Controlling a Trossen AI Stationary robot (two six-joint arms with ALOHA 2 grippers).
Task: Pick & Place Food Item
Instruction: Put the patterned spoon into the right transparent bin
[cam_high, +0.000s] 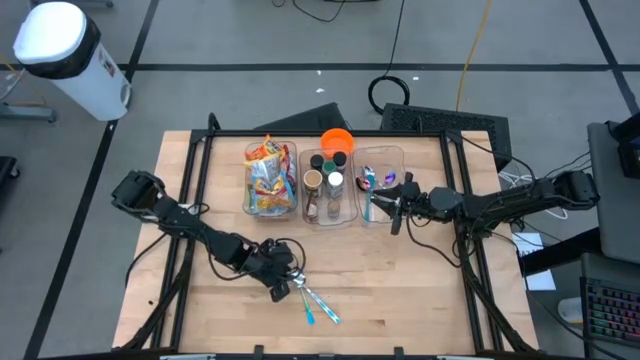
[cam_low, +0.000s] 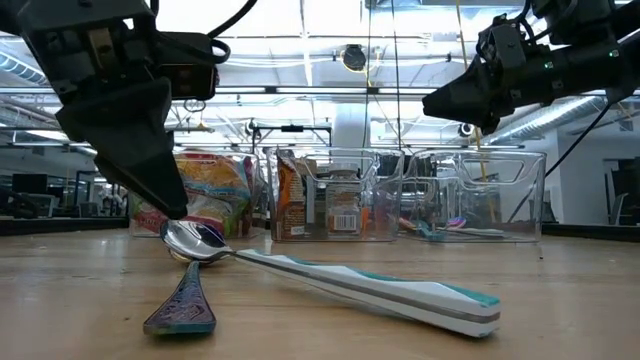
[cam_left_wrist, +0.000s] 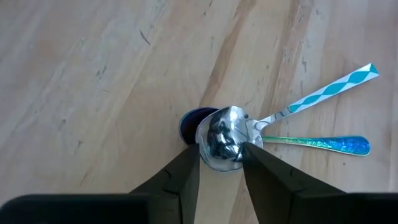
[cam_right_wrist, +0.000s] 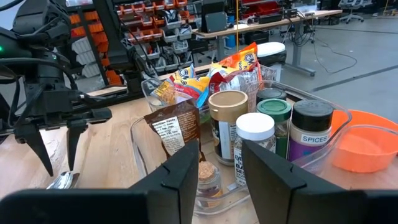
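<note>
Lower spoon bowl (cam_left_wrist: 188, 124) mostly hidden under upper spoon (cam_left_wrist: 225, 138); utensils in right bin (cam_high: 379, 184) look like spoons.

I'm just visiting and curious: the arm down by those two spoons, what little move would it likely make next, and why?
Probably finish closing, then lift slightly. The left gripper is down on the table with its jaws either side of the silver spoon bowl, not yet clearly clamped. The right gripper waits over the clear bins.

Two spoons (cam_high: 312, 298) before three bins (cam_high: 324, 183), handles spread apart.
</note>
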